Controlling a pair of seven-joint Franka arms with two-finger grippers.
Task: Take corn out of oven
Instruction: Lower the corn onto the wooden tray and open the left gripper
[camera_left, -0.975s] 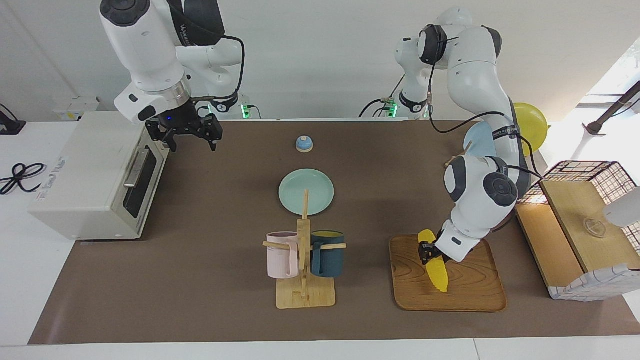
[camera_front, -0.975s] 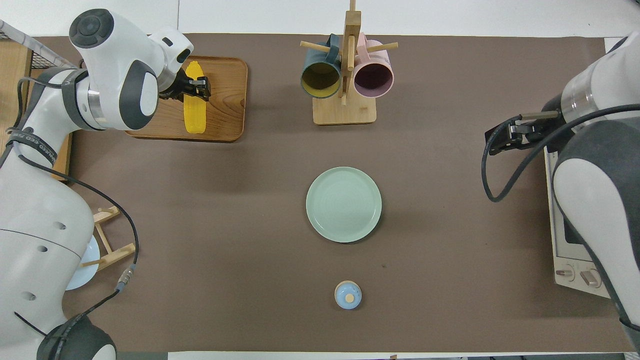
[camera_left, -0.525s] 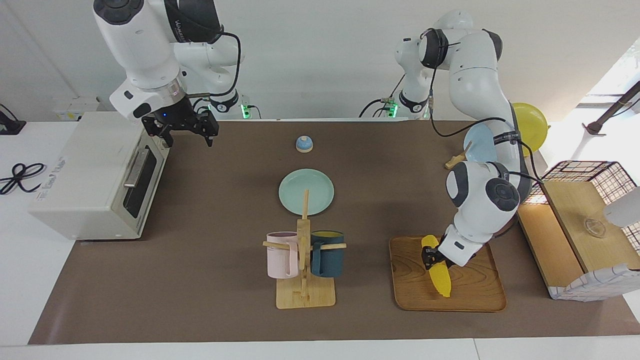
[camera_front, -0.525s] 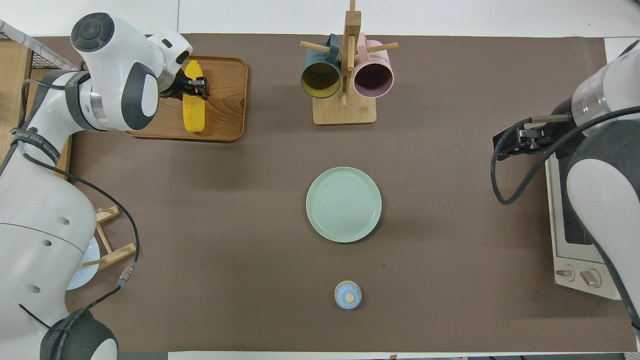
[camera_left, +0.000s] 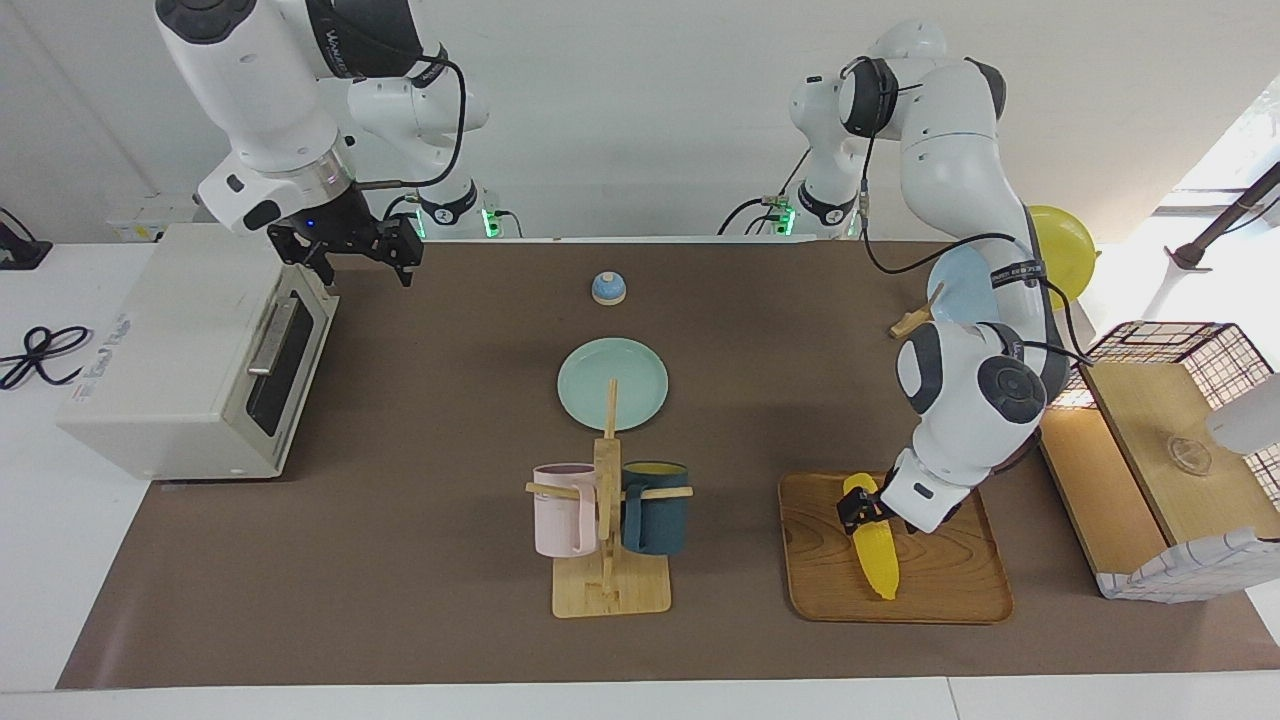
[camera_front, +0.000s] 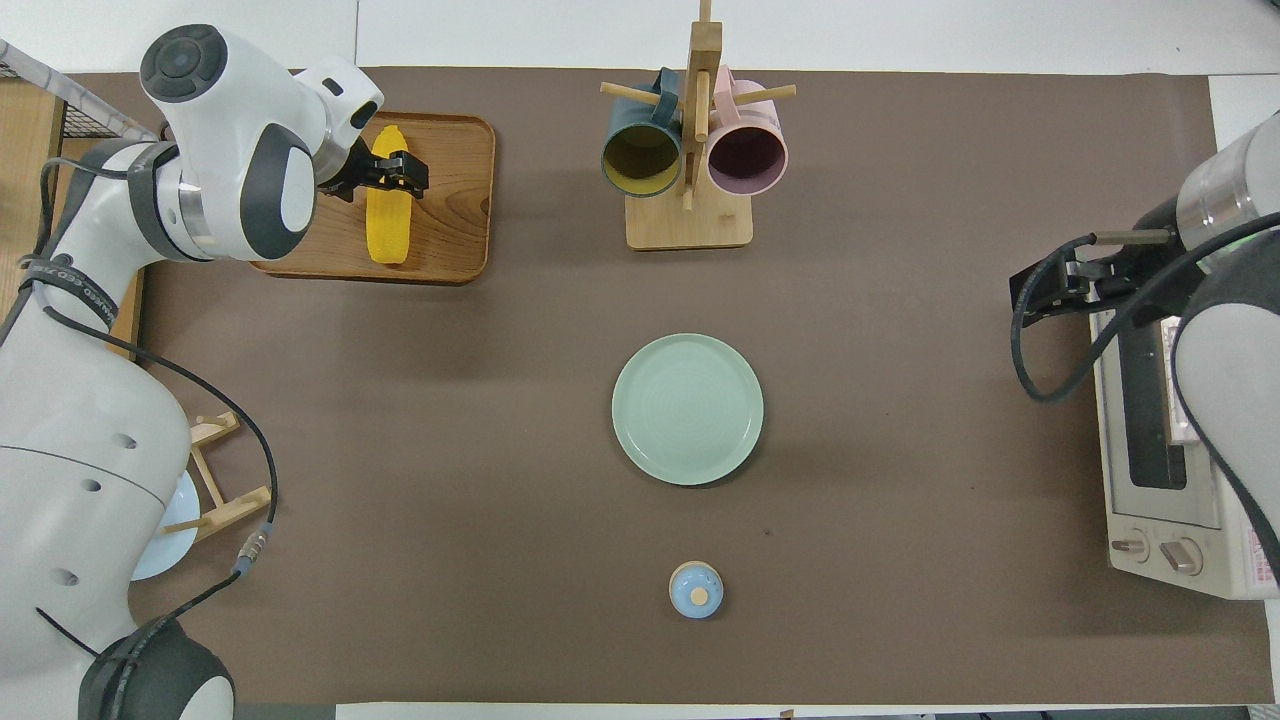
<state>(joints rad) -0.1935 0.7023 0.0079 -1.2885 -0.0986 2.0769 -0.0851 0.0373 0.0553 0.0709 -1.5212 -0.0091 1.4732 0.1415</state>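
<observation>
The left gripper (camera_left: 862, 507), its jaws wide open, sits at the corn (camera_left: 873, 555) on the wooden tray (camera_left: 950, 585) low in the frame, while the wide-open right gripper (camera_left: 345, 258) waits by the oven (camera_left: 170, 340).

A robotics lab staged as a mock kitchen: two white robot arms (camera_left: 960, 180) are bolted at the edge of a table covered by a plain brown mat (camera_left: 420, 420), against bare white walls with loose cables (camera_left: 35, 352) beside the oven (camera_left: 190, 350). Near the mat's middle stand household props, a mug rack (camera_left: 608, 530) and a green plate (camera_left: 612, 383).
</observation>
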